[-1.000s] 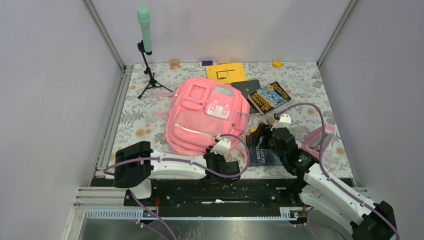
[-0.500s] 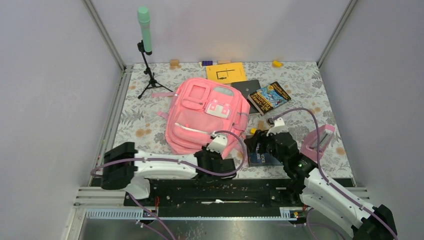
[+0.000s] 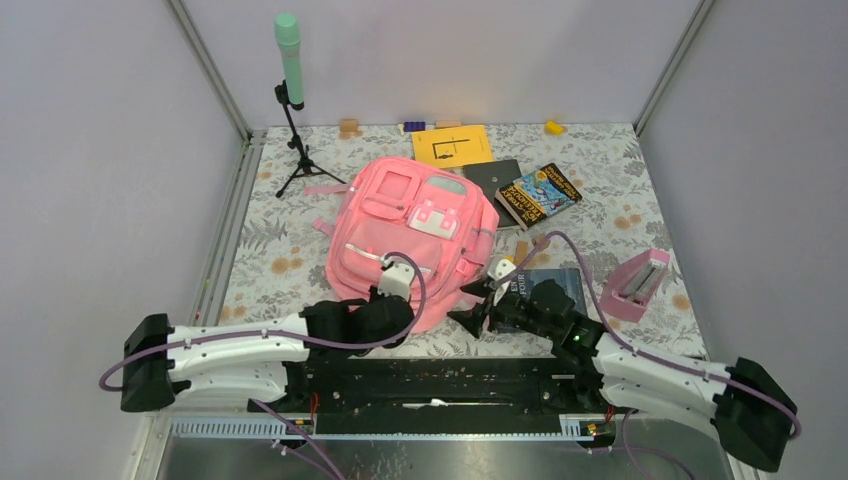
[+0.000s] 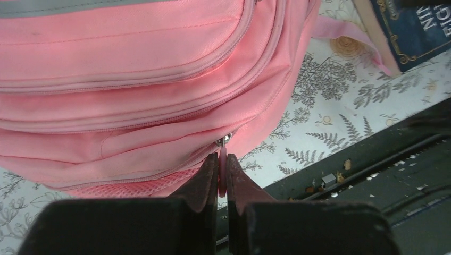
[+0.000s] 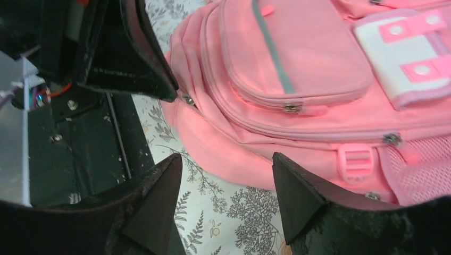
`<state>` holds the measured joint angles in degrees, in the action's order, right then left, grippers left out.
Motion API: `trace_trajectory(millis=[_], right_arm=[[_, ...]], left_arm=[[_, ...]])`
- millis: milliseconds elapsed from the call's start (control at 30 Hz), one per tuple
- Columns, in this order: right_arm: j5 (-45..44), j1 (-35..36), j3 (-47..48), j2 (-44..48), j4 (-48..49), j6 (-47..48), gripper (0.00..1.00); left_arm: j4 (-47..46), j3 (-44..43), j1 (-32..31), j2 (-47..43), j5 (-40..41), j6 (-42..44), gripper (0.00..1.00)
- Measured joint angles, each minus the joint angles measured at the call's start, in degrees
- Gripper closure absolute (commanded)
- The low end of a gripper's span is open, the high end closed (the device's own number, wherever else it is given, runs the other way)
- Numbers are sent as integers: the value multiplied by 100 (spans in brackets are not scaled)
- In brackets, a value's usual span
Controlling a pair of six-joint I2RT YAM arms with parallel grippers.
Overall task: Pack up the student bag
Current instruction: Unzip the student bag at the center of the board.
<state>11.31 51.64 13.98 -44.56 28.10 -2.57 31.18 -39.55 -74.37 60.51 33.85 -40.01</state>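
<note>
The student bag (image 3: 410, 235) is a large pink backpack lying flat in mid-table, front pockets up. My left gripper (image 3: 402, 308) sits at its near edge. In the left wrist view the left gripper (image 4: 222, 156) is shut on a small pink zipper pull (image 4: 223, 159) hanging from a metal slider on the bag (image 4: 133, 79). My right gripper (image 3: 478, 305) stands open just right of it, low by the bag's near right corner. In the right wrist view the right gripper (image 5: 226, 159) holds nothing, with the bag (image 5: 298, 64) just ahead and the left gripper (image 5: 133, 53) at upper left.
A blue book (image 3: 545, 290) lies under the right arm, and a pink pencil case (image 3: 638, 283) lies further right. Behind the bag are a yellow book (image 3: 452, 145), a black notebook (image 3: 497, 175) and a colourful book (image 3: 540, 192). A microphone on a tripod (image 3: 289, 60) stands back left.
The left gripper has shut on the zipper pull and risen a little. The right arm has swung left and toward the front from above the blue book to the bag's corner.
</note>
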Motion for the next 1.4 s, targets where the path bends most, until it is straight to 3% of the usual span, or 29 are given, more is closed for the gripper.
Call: trace_trajectory(millis=[300, 667, 833, 933, 1400], right_arm=[[39, 691, 708, -1880, 756, 1180, 34], [17, 824, 1357, -3327, 1032, 1961, 42], [-203, 841, 1360, -3545, 1047, 2234, 86], [-461, 879, 1375, -3545, 1051, 2297, 100], [-1266, 942, 1073, -3324, 1541, 2135, 100]], left_arm=[[-457, 339, 691, -828, -999, 511, 100], [-577, 435, 881, -870, -1416, 634, 100], [-638, 433, 883, -717, -1460, 678, 100], [-726, 402, 883, -675, -1493, 693, 100], [-833, 345, 1010, -717, -1451, 577, 100]])
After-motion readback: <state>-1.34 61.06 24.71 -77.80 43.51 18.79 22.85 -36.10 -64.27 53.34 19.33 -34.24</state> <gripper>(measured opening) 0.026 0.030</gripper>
